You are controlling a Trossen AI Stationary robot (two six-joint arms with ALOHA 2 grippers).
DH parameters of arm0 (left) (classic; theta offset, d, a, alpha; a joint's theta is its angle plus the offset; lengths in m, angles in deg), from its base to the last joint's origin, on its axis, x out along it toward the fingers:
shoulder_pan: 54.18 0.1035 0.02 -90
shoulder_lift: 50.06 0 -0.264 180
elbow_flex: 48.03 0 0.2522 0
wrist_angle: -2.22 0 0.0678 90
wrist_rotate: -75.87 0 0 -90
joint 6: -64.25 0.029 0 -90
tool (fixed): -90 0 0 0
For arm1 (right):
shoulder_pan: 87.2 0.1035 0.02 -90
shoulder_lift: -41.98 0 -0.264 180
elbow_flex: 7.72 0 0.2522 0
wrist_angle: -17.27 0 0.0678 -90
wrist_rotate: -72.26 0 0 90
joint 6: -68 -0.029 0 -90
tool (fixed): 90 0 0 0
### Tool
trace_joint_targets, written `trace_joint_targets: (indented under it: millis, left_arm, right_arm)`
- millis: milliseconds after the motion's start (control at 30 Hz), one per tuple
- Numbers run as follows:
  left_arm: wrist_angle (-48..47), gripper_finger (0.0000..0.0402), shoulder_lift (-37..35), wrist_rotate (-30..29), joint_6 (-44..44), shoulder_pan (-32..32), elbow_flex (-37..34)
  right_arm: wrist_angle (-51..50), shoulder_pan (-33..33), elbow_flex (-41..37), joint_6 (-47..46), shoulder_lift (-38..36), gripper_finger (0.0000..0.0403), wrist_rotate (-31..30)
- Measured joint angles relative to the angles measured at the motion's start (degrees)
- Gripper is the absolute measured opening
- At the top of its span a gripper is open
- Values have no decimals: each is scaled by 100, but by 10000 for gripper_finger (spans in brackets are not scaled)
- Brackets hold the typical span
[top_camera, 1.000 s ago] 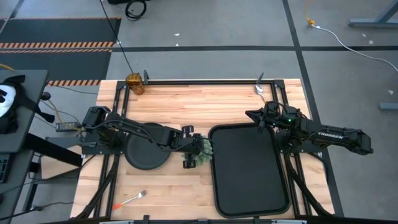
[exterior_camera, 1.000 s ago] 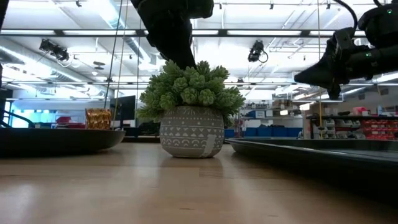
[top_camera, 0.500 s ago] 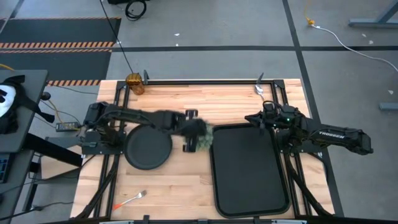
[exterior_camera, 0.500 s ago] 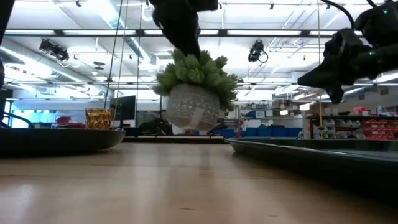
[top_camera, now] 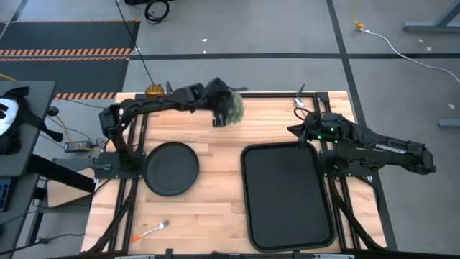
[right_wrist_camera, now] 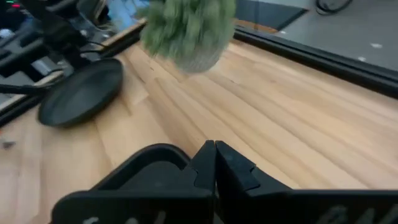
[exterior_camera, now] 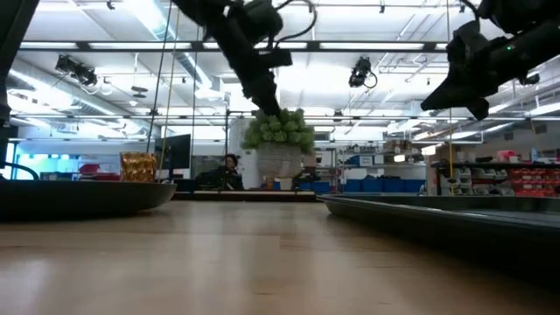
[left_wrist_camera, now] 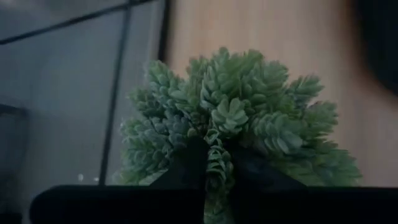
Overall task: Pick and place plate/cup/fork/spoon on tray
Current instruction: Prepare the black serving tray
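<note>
Plate is sitting nearer the left arm, whose claw is gripping the plant aloft; right claw, apparently clenched, is hovering by the tray.

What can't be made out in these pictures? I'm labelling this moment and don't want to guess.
- Left gripper: its fingers are buried in the potted plant in every view.
- Plant pot: blurred in the right wrist view; out of sight in the left wrist view.
- Cup: contents too small to tell.
- Fork: seen only in the high view, too small for detail.
- Right gripper: finger gap unclear.
</note>
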Motion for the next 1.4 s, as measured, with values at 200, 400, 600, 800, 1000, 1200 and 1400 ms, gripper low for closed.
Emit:
trace_joint_targets:
  millis: [200,400,600,800,1000,1200,1400]
  left_arm:
    - [705,48,4,193,90,441,-346]
    - [1058,48,401,651,128,512,-351]
    - [1686,48,968,690,467,543,-345]
    - [1991,48,1174,622,289,575,-324]
    - [2259,48,1198,70,275,715,-334]
    - [2171,48,1198,15,293,763,-313]
    - [2161,48,1198,-169,762,723,-313]
  right_arm:
    - [342,0,0,-156,491,12,-25]
    - [788,4,0,-379,789,12,-35]
    - [1249,33,0,-458,954,11,-245]
    - [1390,163,0,-674,1033,11,-706]
    - [1512,359,0,-707,1157,11,-866]
    - [1551,504,0,-753,1330,11,-1039]
    - [1698,651,0,-752,1446,11,-1571]
